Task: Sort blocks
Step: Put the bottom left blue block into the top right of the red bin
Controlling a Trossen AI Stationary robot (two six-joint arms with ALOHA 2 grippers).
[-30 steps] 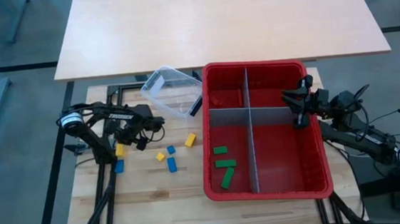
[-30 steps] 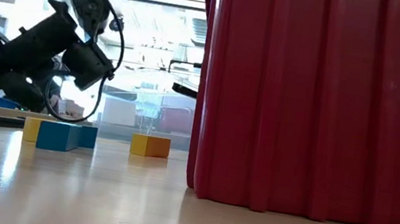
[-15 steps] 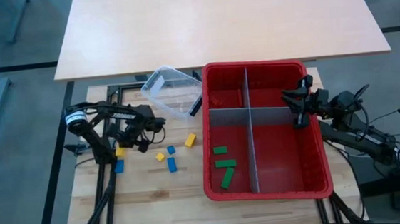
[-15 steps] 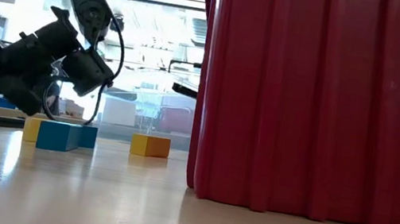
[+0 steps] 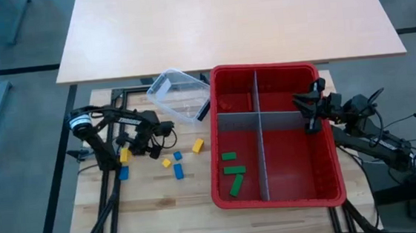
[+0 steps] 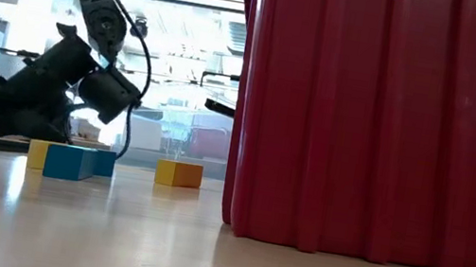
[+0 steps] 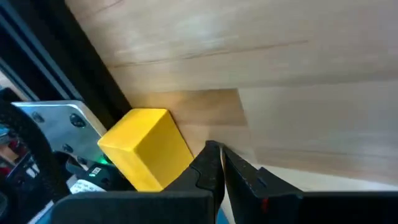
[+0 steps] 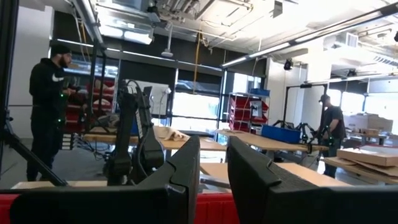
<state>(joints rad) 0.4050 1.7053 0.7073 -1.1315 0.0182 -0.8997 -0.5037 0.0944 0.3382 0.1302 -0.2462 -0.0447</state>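
Wooden tabletop under my cameras: my left gripper [image 5: 126, 147] sits pinched shut and empty just beside a glossy yellow cube [image 7: 148, 147] near the table's left edge, probably lining up a pick. Loose blue and yellow blocks [image 5: 177, 163] lie scattered nearby. Three green bars [image 5: 234, 174] rest in the red bin [image 5: 333, 168]. My right gripper [image 5: 309, 111], slightly parted and empty, waits over the bin's right side.

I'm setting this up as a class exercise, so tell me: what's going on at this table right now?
A two-armed robot is sorting toy blocks into a red bin split by grey dividers. Three green blocks already lie in one compartment. The left gripper, shut and empty, is down at the table next to a yellow block near the left edge. More yellow and blue blocks lie loose beside the bin. The right gripper hangs over the bin, holding nothing.
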